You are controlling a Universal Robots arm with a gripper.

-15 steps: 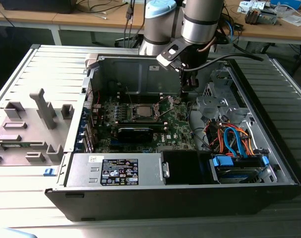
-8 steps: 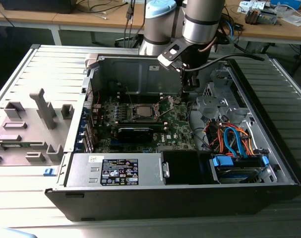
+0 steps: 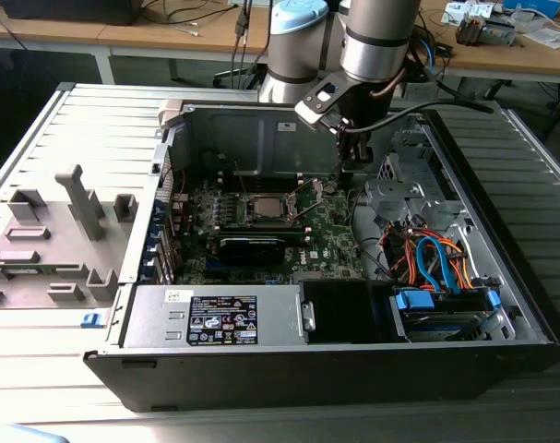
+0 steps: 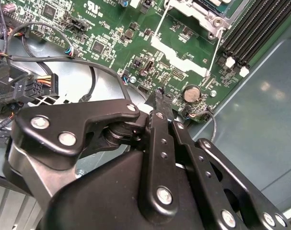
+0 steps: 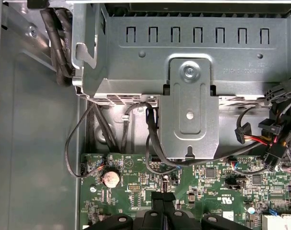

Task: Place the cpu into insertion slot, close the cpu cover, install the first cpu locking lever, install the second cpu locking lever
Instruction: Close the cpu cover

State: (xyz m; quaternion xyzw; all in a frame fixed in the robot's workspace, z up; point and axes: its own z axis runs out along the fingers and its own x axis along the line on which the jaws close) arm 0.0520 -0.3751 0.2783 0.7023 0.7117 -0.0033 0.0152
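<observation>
While the gripper (image 3: 350, 172) hangs low over the green board (image 3: 330, 235), its fingers look pinched right together with nothing between them. Both wrist views back that up: the black tips (image 5: 163, 195) meet along a thin seam and hover just above the board, near the round silver battery (image 5: 110, 178).

The cpu (image 3: 266, 208) isn't anywhere near the fingers. It sits in the slot (image 3: 264, 224) mid-board, toward the exterior view's left of the gripper, and shows as a small flat grey square inside a silvery rim. I can't tell from there whether the cover is down over it.

The second wrist view gets you closer: the gripper (image 4: 159, 93) is in front, the battery (image 4: 192, 92) is just beside its tip, and one shiny metal corner of the slot (image 4: 203, 14) is at the frame's edge. Two thin wire levers (image 4: 215, 50) run out from that corner across the board (image 4: 111, 28), beside the long black memory slots (image 4: 250, 28).

The first wrist view looks the other way, at a grey metal bracket (image 5: 191, 108) on the case wall (image 5: 193, 52), with black cables (image 5: 73, 153) looping down to the board. The exterior view adds the power supply (image 3: 220, 318) up front and a bunch of orange and blue cables (image 3: 436, 254) on its right.
</observation>
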